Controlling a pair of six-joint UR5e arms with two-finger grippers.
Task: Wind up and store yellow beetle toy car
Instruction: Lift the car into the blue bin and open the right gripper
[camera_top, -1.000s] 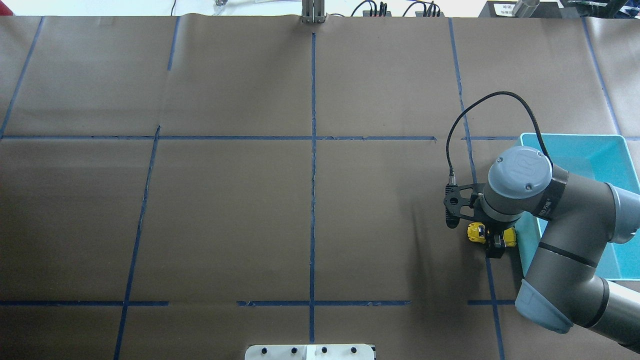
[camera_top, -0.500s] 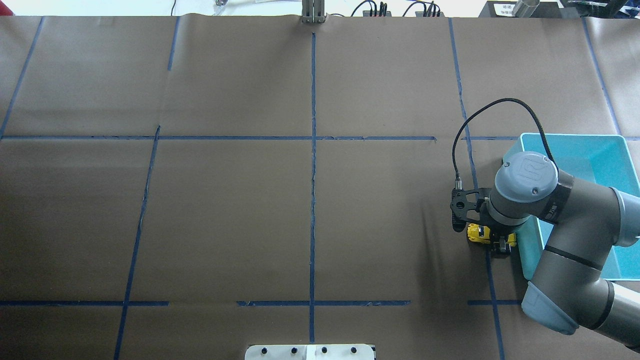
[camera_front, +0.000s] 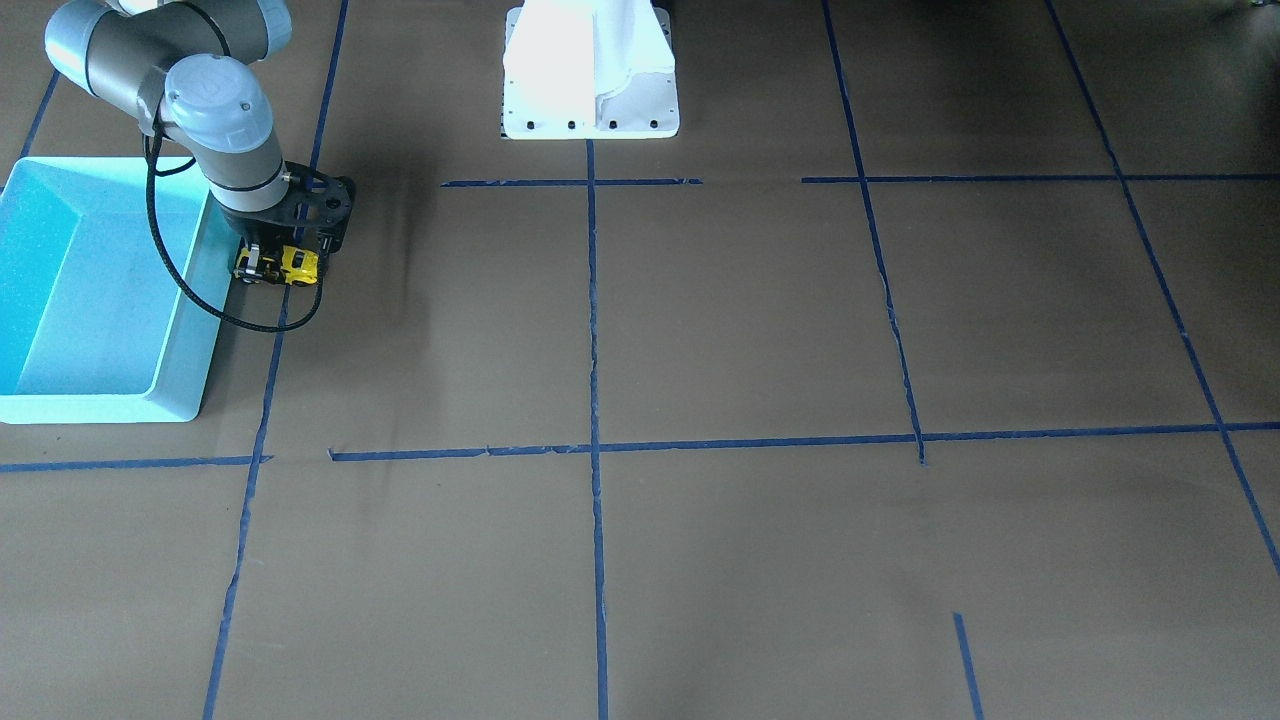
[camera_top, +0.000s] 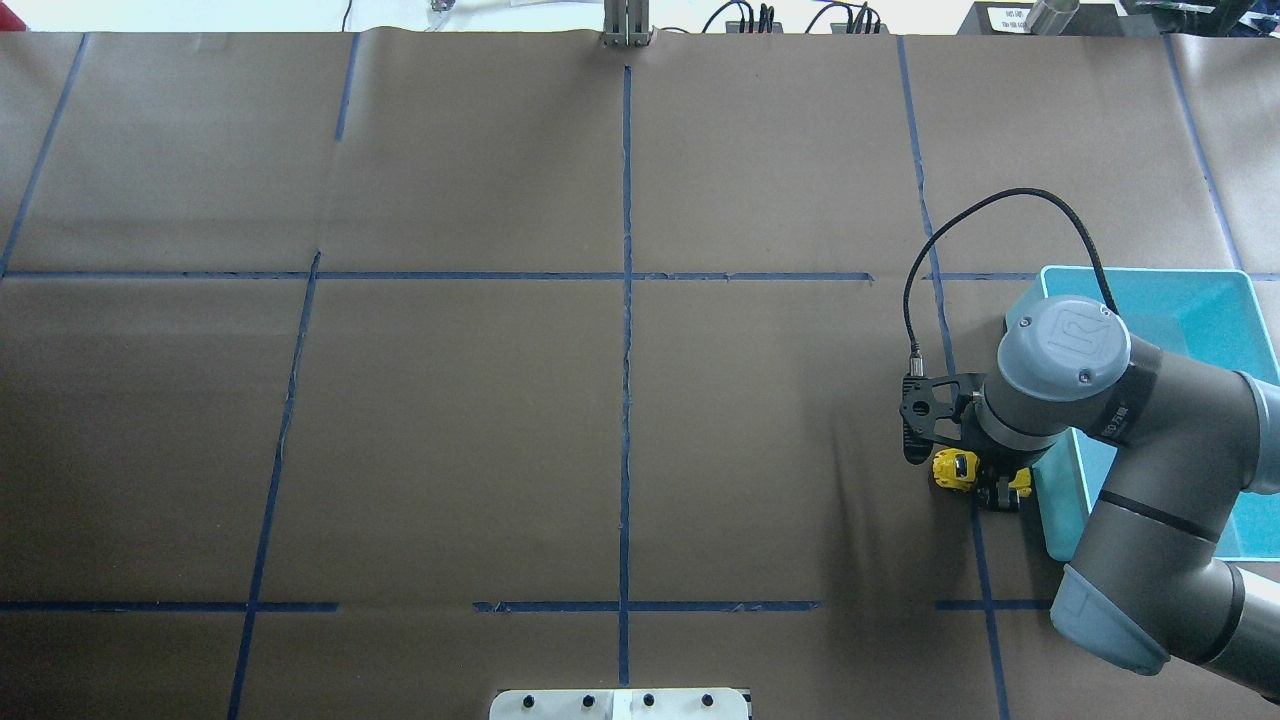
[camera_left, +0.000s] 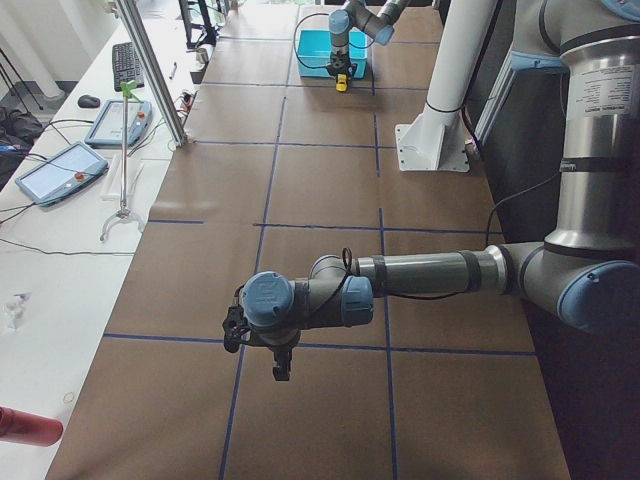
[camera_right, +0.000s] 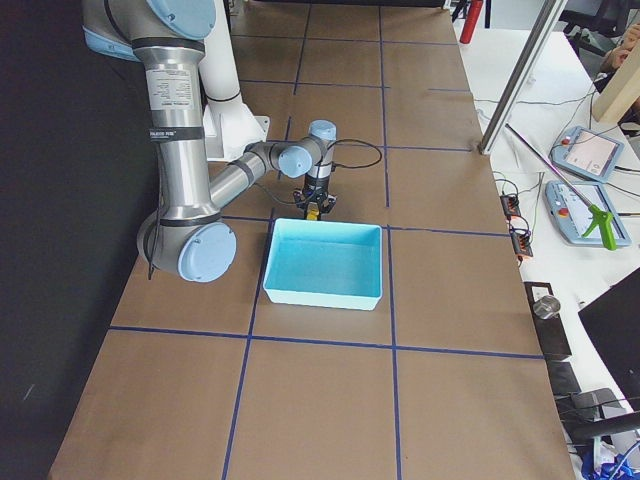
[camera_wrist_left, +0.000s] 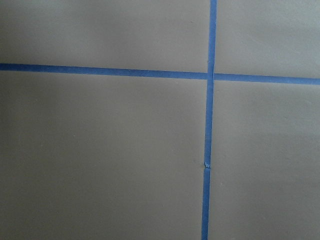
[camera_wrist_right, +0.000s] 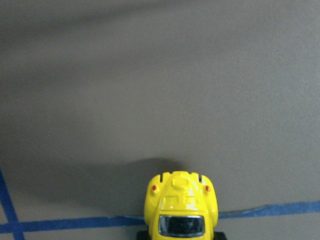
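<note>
Grip: yellow beetle toy car (camera_top: 953, 468), judged light, hard, slick, is clamped mid-body by right tool (camera_top: 990, 480).

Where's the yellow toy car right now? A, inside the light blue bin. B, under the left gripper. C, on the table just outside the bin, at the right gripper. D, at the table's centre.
C: the yellow toy car stands on the table beside the light blue bin's wall, at the right gripper.
</note>
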